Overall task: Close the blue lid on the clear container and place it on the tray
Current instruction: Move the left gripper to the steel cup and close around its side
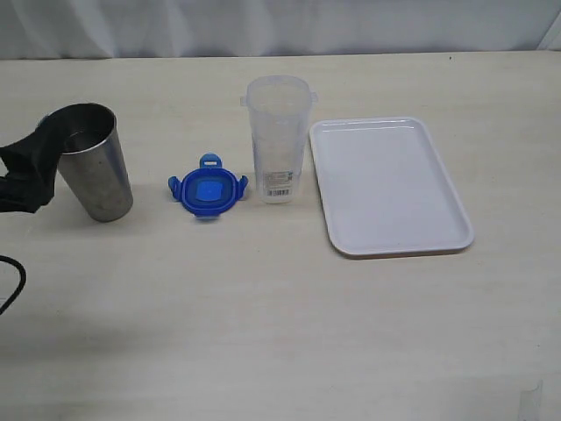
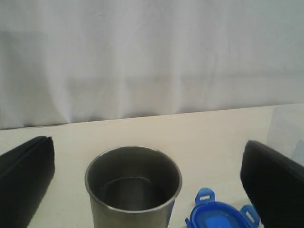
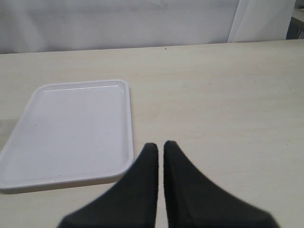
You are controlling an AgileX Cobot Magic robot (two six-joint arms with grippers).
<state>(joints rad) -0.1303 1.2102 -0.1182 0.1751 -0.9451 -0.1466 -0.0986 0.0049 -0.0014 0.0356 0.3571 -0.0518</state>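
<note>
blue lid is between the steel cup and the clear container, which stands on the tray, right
No: the exterior view shows the clear container on the table beside the tray, not on it. The blue lid is between it and the steel cup.

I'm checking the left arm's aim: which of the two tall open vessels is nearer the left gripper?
The steel cup, the opaque metal one at the left gripper; the clear container stands farther off, past the blue lid.
</note>
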